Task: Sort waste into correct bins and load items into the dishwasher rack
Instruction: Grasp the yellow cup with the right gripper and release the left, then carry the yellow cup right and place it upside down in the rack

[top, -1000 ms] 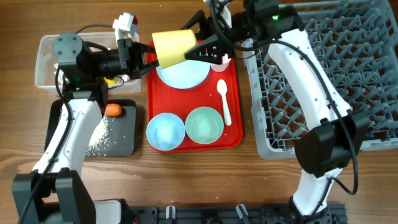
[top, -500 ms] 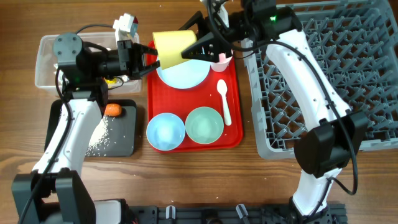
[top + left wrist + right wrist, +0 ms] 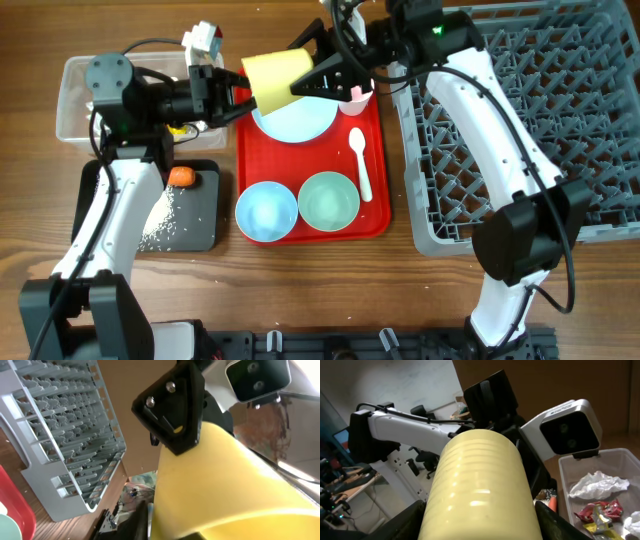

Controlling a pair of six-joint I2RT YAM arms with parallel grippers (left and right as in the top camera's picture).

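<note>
The yellow cup (image 3: pixel 272 78) hangs sideways above the red tray's far left corner, between both grippers. My right gripper (image 3: pixel 308 80) is shut on its base end; its fingers (image 3: pixel 405 522) flank the cup (image 3: pixel 480 490). My left gripper (image 3: pixel 240 97) is at the rim end; one finger (image 3: pixel 141 520) presses the cup wall (image 3: pixel 225 485), and it looks shut on the rim. On the red tray lie the blue plate (image 3: pixel 300 122), a blue bowl, a green bowl, a white spoon (image 3: pixel 360 165) and the pink cup (image 3: pixel 357 97). The grey rack (image 3: pixel 560 130) stands at the right.
The clear tub (image 3: pixel 75 95) at the far left holds tissues (image 3: pixel 592 485) and wrappers (image 3: pixel 597 510). The black tray (image 3: pixel 195 225) below it holds the carrot (image 3: pixel 181 177) and rice grains (image 3: pixel 160 220). The red tray (image 3: pixel 375 215) sits between the bins and the rack.
The yellow cup and my right gripper have shifted slightly to the left, closer onto my left gripper. The left arm has barely moved.
</note>
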